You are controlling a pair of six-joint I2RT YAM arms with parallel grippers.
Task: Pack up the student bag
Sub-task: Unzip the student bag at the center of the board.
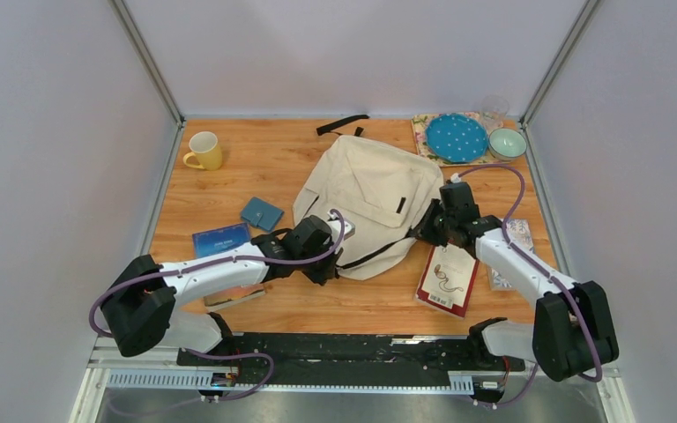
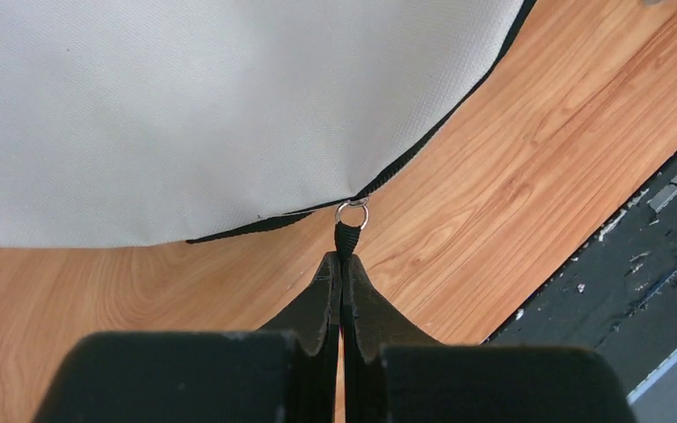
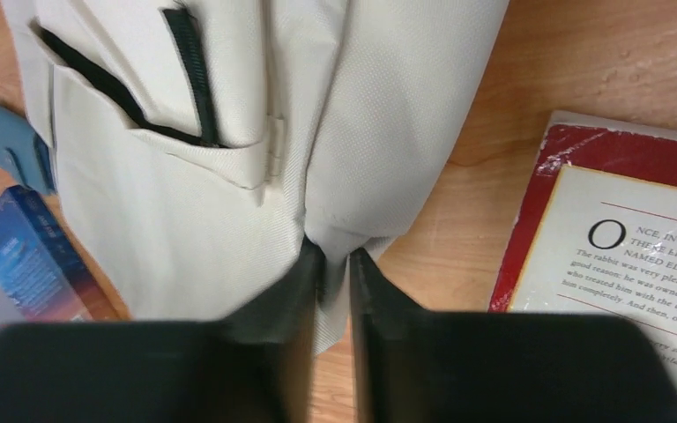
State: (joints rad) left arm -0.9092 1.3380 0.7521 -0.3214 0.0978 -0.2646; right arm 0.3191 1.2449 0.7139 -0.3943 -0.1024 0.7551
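The bag (image 1: 366,198) lies mid-table, left gripper (image 2: 342,263) clamped on its zip pull (image 2: 345,236), right gripper (image 3: 335,264) pinching what looks like a fold of its side; a hard pull could slip the thin cloth free or drag the bag over the book (image 1: 448,280).

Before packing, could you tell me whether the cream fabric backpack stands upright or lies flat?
Lying flat: the cream fabric backpack rests on the wooden table, flap upward.
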